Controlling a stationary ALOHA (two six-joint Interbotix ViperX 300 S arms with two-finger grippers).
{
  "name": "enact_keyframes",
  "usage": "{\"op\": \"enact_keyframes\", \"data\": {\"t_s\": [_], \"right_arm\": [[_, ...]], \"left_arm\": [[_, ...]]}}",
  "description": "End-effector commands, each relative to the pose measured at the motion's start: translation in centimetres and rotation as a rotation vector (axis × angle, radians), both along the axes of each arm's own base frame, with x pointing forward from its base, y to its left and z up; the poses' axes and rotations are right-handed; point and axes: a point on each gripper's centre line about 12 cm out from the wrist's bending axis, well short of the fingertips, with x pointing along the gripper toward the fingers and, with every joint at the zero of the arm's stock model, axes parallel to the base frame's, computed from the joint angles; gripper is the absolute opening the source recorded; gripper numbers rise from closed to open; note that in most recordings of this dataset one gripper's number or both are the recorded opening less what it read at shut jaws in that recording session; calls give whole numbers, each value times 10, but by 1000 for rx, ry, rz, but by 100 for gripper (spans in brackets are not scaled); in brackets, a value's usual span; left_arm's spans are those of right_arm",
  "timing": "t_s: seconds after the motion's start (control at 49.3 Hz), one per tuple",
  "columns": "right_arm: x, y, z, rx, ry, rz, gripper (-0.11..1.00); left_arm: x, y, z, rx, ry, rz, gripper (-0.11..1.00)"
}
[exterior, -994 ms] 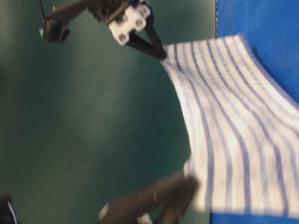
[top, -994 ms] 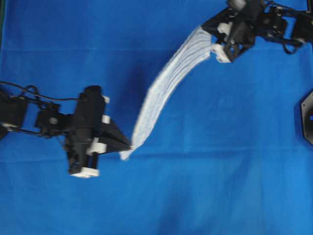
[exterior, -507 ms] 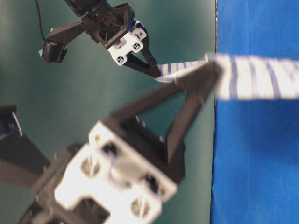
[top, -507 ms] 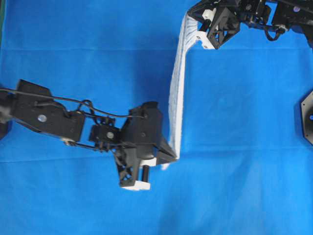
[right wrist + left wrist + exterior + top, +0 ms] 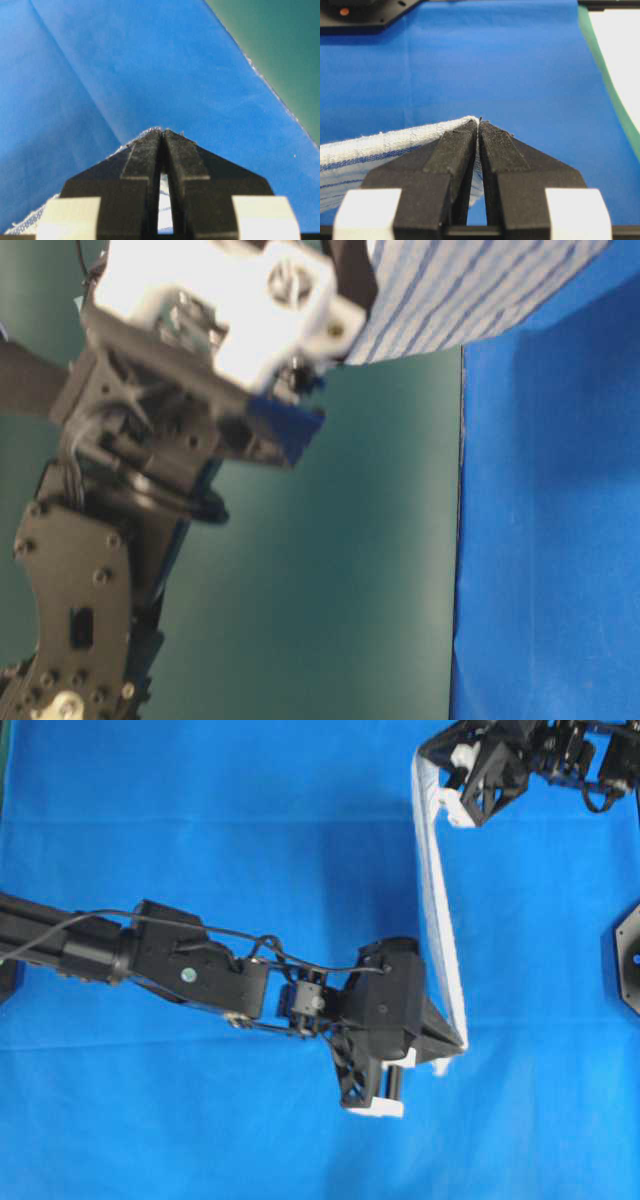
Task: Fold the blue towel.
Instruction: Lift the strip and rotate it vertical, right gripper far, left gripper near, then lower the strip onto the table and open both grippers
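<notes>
The blue towel (image 5: 437, 910), white with thin blue stripes, hangs in the air stretched between both grippers, seen nearly edge-on from overhead. My left gripper (image 5: 462, 1047) is shut on its near corner, low and right of centre. My right gripper (image 5: 424, 758) is shut on the far corner at the top right. In the left wrist view the towel (image 5: 380, 147) trails off to the left of the shut left gripper (image 5: 479, 123). In the right wrist view the towel (image 5: 30, 220) shows as a hem left of the shut right gripper (image 5: 163, 131). At table level the towel (image 5: 470, 290) is at the top.
A plain blue table covering (image 5: 200, 820) spreads under everything. A black mount (image 5: 628, 960) sits at the right edge. The left arm (image 5: 160, 955) reaches across from the left. At table level the left gripper's body (image 5: 200, 350) fills the near left, before a green backdrop (image 5: 330, 570).
The left gripper has carried its end of the hanging towel to the right. The left arm has reached much farther across, and the towel has gone from a slanted band to a near-vertical edge.
</notes>
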Motion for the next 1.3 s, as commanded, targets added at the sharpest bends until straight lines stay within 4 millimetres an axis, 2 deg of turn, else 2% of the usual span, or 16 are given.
{"op": "enact_keyframes", "data": {"t_s": [0.0,0.182,0.446,0.588,0.791,1.277], "right_arm": [[4,-1,8,-11,-24,4,3],[25,-3,-2,0,-6,30,3],[75,-6,-16,2,10,88,3],[92,-3,-16,-3,6,113,3],[95,-1,-17,-3,6,119,3],[95,2,-20,3,17,125,4]], "left_arm": [[2,2,16,-5,-44,4,1],[-17,7,-1,-2,5,9,1],[-66,5,-26,-38,37,5,1],[-88,3,-35,-75,57,6,1],[-103,5,-43,-95,85,14,1],[-101,11,-53,-90,113,30,2]]}}
